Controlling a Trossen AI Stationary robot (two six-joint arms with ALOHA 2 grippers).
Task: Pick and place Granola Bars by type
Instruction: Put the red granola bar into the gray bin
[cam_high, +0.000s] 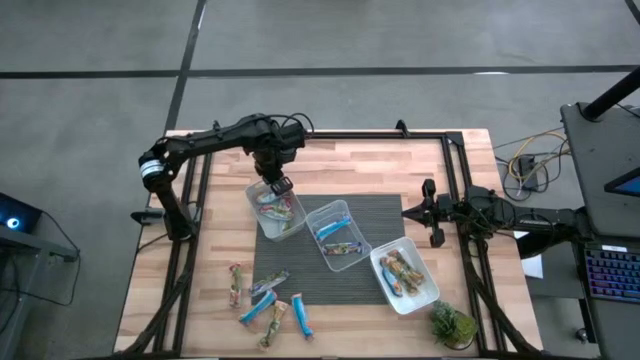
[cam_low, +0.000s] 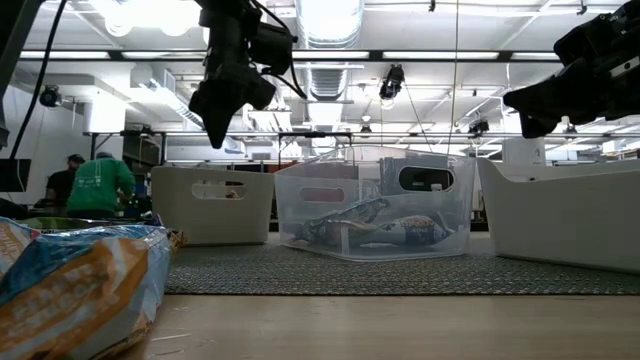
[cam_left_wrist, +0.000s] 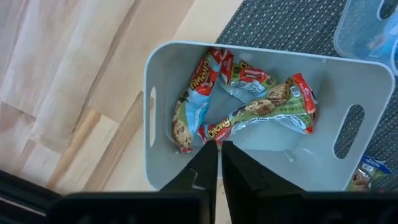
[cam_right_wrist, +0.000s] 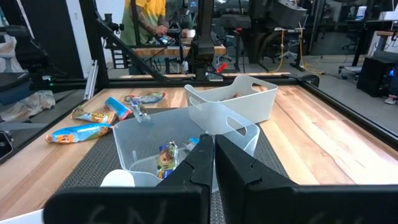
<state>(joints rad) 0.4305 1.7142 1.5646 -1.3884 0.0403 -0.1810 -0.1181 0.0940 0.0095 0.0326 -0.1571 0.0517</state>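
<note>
From above, the left gripper (cam_high: 281, 186) hangs over the left tub (cam_high: 262, 222), its fingers pressed together and holding nothing. That tub holds a few Granola Bars (cam_high: 272, 211). The middle tub (cam_high: 345, 260) has one blue-wrapped bar and one brown-green bar inside, and the right tub (cam_high: 422, 297) has tan ones. More loose bars (cam_high: 262, 298) lie on the wooden table (cam_high: 455, 185) near its front-left corner, some off the dark mat (cam_high: 377, 215) and at least one on it. The right gripper (cam_high: 428, 211) waits shut at the mat's right edge, well apart from the bars. A small plant (cam_high: 452, 324) stands beside the right tub.

At table height, the left gripper (cam_low: 217, 110) hovers clear above the tubs, touching nothing. A clear tub (cam_low: 375, 205) shows bars lying on its floor.

In the left wrist view, the closed fingers (cam_left_wrist: 205, 171) point down at the tub (cam_left_wrist: 155, 93), where red-green and pale blue wrappers (cam_left_wrist: 249, 102) lie tangled. One wrapper carries white lettering that may read "CHEWY", though it is too crumpled to be sure.

In the right wrist view, the shut fingers (cam_right_wrist: 202, 158) face the tubs, with loose bars (cam_right_wrist: 93, 115) on the table beyond.
</note>
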